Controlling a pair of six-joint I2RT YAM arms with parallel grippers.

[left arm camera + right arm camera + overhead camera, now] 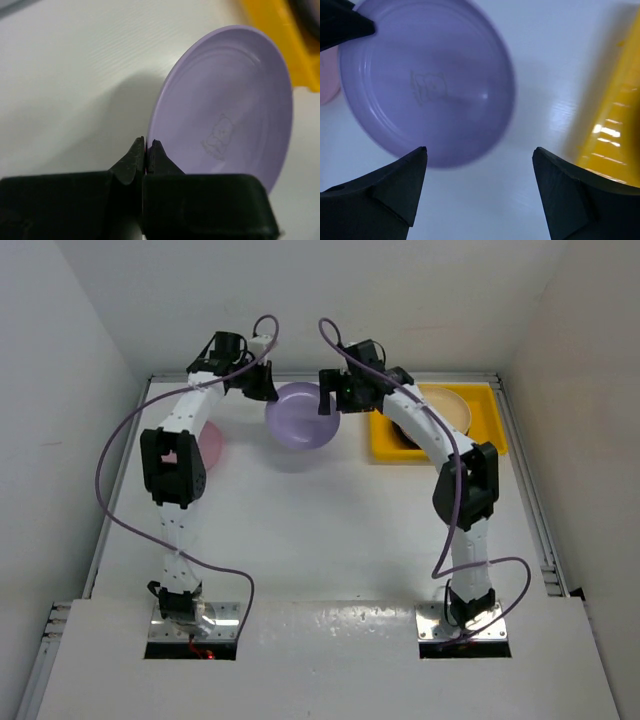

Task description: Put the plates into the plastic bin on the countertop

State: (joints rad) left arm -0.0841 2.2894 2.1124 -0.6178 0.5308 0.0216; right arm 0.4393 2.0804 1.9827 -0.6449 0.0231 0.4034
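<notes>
**Purple plate pinched at rim**

My left tool is clamped on the rim of the purple plate, which tilts above the surface, just left of the plastic bin. My right tool stands wide apart beside it. A cream plate lies in the bin; a pink plate rests under my left arm.

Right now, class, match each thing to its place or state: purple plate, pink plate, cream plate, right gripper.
1 purple plate
2 pink plate
3 cream plate
4 right gripper

A open
B in the yellow bin
C rim pinched by the left gripper
D partly under the left arm

Pairs: 1-C, 2-D, 3-B, 4-A
</notes>
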